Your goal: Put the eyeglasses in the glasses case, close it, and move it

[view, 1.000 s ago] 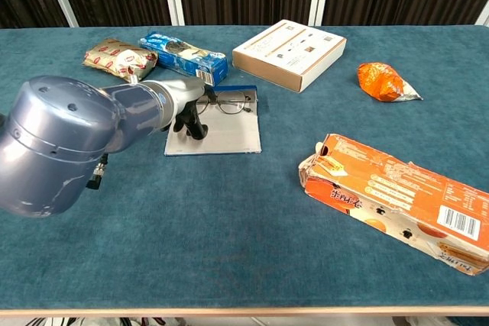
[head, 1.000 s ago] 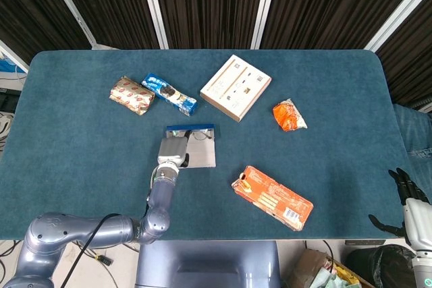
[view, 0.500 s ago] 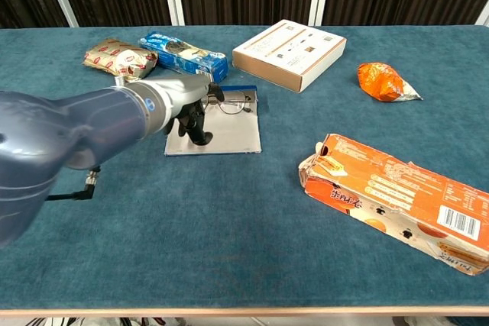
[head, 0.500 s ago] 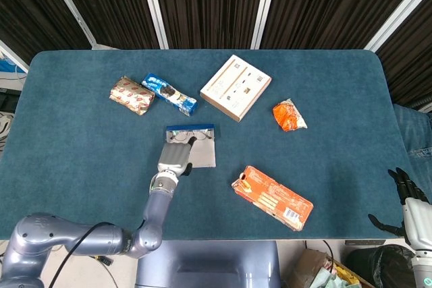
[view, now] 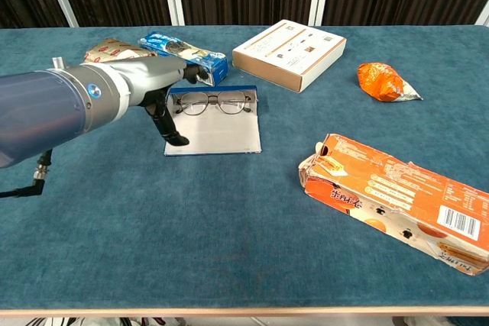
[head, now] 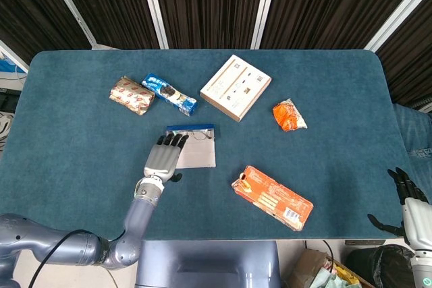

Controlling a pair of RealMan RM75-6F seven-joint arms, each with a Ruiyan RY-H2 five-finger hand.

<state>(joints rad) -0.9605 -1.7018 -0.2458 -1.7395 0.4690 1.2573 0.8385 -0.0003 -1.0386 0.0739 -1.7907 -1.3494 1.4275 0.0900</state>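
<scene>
The glasses case (head: 200,155) (view: 218,133) lies opened flat near the table's middle, a grey panel with a blue far edge. Thin-framed eyeglasses (view: 212,102) (head: 200,135) lie folded on its far part, lenses side by side. My left hand (head: 164,156) (view: 163,84) hovers at the case's left edge with its fingers stretched out and apart, holding nothing; the fingertips reach toward the glasses' left end. My right hand (head: 406,194) hangs off the table's near right corner, fingers spread and empty. The chest view does not show it.
A brown snack pack (head: 131,95) and a blue biscuit pack (head: 169,94) lie behind the case on the left. A white flat box (head: 235,87) sits behind the middle, an orange bag (head: 289,115) to its right, and an orange carton (head: 272,197) in front on the right.
My left hand has let go of the glasses, spread its fingers and moved up and a little to the left. The glasses now lie uncovered on the case. The right hand is still.
</scene>
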